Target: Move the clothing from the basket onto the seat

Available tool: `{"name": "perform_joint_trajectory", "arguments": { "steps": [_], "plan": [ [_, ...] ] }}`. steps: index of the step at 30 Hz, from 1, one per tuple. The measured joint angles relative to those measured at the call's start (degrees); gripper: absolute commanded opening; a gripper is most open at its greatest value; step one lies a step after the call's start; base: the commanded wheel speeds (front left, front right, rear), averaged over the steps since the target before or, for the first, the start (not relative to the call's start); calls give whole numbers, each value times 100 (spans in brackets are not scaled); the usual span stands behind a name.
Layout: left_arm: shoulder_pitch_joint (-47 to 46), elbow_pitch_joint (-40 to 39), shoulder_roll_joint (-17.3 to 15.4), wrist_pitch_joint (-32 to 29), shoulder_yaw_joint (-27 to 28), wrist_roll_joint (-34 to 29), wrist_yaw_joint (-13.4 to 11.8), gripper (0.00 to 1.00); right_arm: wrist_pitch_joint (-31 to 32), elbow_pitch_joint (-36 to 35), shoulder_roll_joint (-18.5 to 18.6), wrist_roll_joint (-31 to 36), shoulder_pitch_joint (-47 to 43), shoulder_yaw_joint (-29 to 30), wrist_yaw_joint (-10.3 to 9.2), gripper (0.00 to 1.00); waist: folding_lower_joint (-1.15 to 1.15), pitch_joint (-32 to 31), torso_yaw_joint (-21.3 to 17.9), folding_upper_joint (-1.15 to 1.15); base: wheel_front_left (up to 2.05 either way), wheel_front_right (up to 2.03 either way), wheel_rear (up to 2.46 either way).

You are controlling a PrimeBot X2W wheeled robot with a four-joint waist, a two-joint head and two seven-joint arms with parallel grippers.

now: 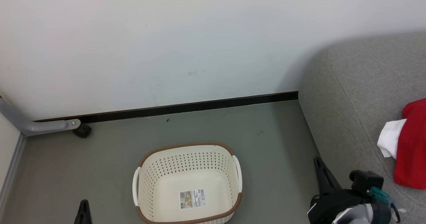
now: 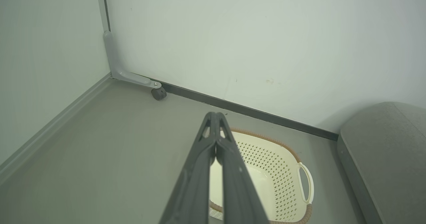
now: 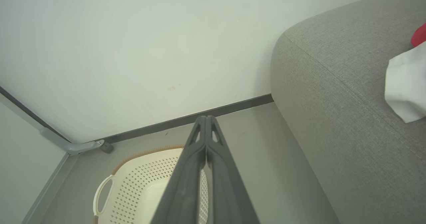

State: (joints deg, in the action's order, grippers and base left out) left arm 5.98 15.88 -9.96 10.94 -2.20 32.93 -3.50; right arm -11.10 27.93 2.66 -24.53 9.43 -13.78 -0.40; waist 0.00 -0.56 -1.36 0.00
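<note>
In the head view, the oval cream-white perforated plastic laundry basket (image 1: 229,170) with a brown rim stands on the grey floor (image 1: 100,157) at the lower centre of the frame. It has nothing inside except the label sticker (image 1: 192,198) on its bottom. At the right rises the large grey fabric-upholstered seat (image 1: 352,94). The soft bright red and white clothing (image 1: 411,144) lies on it at the right edge (the frame cuts it, so I cannot say how many pieces there are). The dark tip of the left gripper (image 1: 83,212) is at the lower left, apart from the basket. The right gripper (image 1: 322,172) is at the lower right, just beside the front of the seat.

In the left wrist view, the left gripper (image 2: 215,125) has its two long fingers pressed together, with nothing between them. The basket (image 2: 276,164) shows behind them, at the lower centre.

In the right wrist view, the right gripper (image 3: 206,124) is also pressed together and holds nothing. The basket (image 3: 143,180) is at the lower left, and the clothing (image 3: 404,87) rests on the seat (image 3: 332,101) at the upper right.

I judge that the moving is done, as far as the pictures show: no garment is in the basket, and none hangs from either gripper.
</note>
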Motion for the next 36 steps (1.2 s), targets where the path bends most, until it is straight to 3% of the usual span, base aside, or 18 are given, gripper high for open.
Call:
{"name": "perform_joint_trajectory", "arguments": {
  "steps": [36],
  "plan": [
    [-367, 53, 294, -742, 311, 2419, 409, 0, 758, -416, -9, -2781, -86, 907, 297, 0, 0, 26, 56, 0, 0, 0, 0]
  ]
}}
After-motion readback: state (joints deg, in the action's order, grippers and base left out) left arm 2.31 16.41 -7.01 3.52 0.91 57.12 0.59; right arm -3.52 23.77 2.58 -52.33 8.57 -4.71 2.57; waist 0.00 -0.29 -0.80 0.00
